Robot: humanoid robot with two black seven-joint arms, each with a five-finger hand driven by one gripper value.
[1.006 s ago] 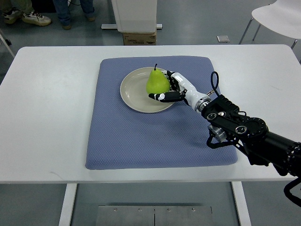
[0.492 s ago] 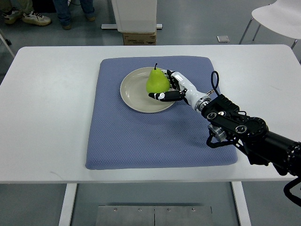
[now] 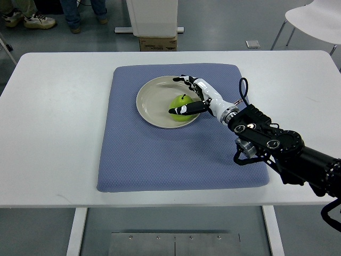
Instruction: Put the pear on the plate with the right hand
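Observation:
A green pear (image 3: 181, 103) rests on the beige plate (image 3: 151, 101), right of the plate's centre, its stem pointing up at the camera. My right hand (image 3: 178, 95) reaches in from the right over the plate. It is open: the fingers (image 3: 186, 80) are spread above the far side of the pear, and the thumb (image 3: 179, 110) lies against its near side. The black forearm (image 3: 272, 144) runs back to the lower right. The left arm does not show.
The plate sits on a blue-grey mat (image 3: 176, 144) on a white table (image 3: 53, 122). Beyond the table stand a white pedestal with a cardboard box (image 3: 157, 42), a white chair (image 3: 314, 18) at the top right, and people's feet (image 3: 40, 20) at the top left.
The pear, held upright in the hand before, now sits lower on the plate. The fingers have spread away from it.

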